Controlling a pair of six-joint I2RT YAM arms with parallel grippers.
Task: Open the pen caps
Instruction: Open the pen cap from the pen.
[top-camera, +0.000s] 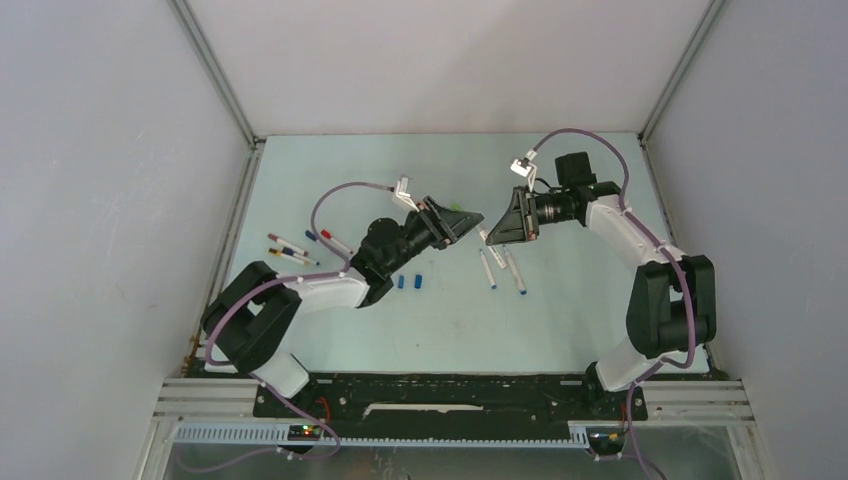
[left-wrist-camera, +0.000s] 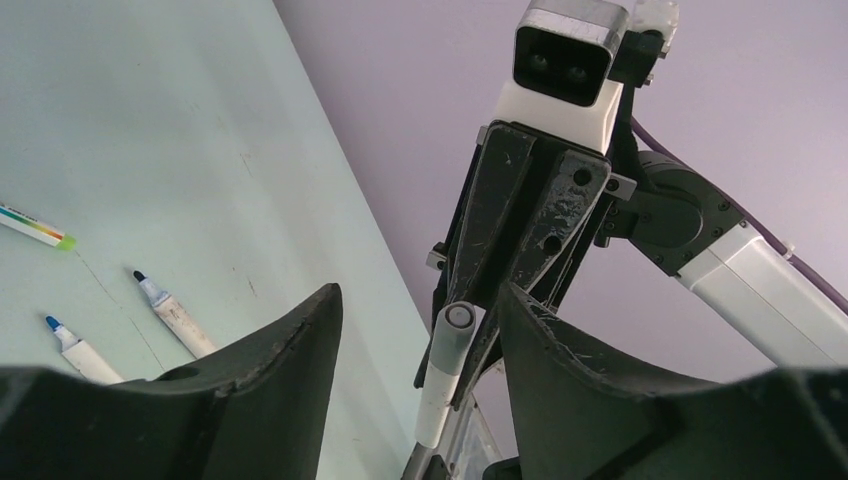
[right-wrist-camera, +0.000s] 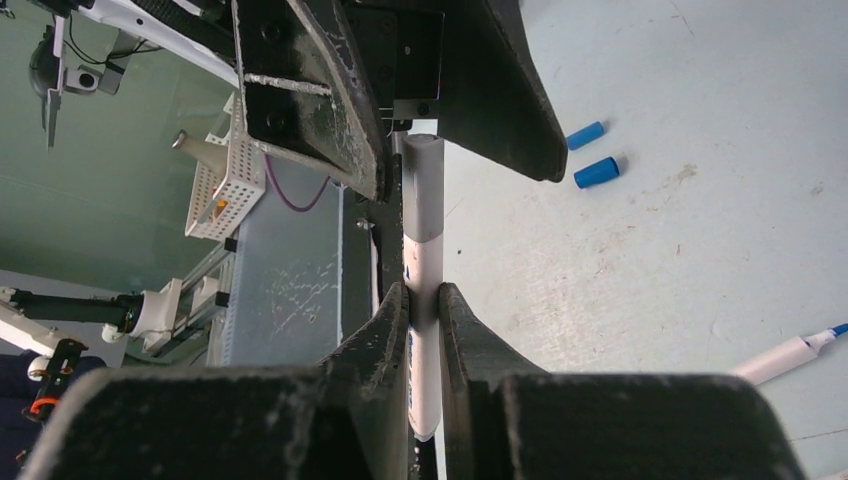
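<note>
Around the grey cap of the raised pen, the left gripper stands parted; below the cap, the right gripper clenches the barrel, barely discernible from overhead.

You face pale mint table: matte, scuffed and smudged in places. Plain grey-white panels box you in: left wall, right wall, back wall. Aluminium posts run up both back corners. At your near edge: black base plate, aluminium rails, white slotted cable duct. Light even and soft; shadows faint. In your left wrist view, wall reads lilac.
</note>
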